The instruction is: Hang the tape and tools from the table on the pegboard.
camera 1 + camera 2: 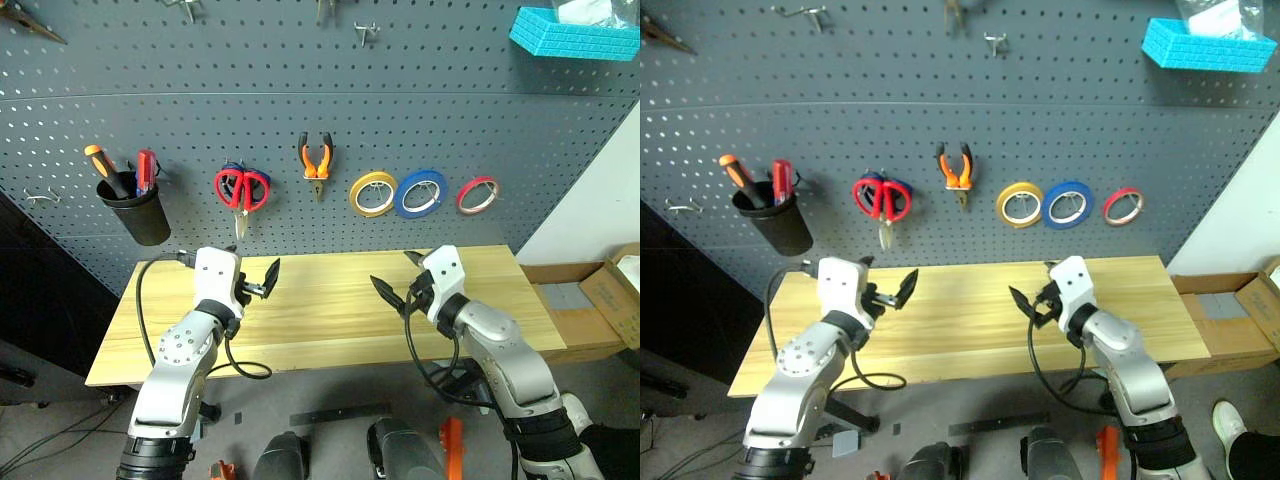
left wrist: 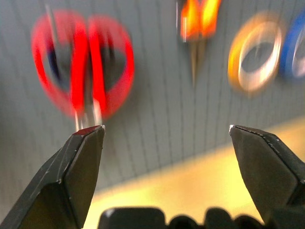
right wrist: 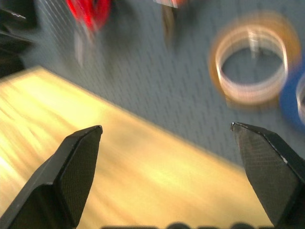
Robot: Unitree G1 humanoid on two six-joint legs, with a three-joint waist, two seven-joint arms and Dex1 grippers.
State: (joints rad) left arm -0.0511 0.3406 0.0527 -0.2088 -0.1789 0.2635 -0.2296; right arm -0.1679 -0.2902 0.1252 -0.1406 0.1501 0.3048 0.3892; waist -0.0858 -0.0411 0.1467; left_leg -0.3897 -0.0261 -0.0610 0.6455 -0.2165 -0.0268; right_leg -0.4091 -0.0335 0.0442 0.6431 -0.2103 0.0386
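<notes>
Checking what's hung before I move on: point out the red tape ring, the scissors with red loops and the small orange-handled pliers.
red tape ring (image 1: 478, 195): left eye view, on the ring's lower band.
scissors with red loops (image 1: 229, 188): left eye view, on the left loop.
small pliers (image 1: 316, 157): left eye view, on the orange handles.

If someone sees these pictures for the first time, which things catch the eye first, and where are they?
The eye goes first to the bright row hanging on the dark grey pegboard: red scissors, orange-and-black pliers, then yellow roll, blue roll and thin red tape. Below it, the left end effector and right end effector are both open, holding nothing, over the light-yellow table.
</notes>
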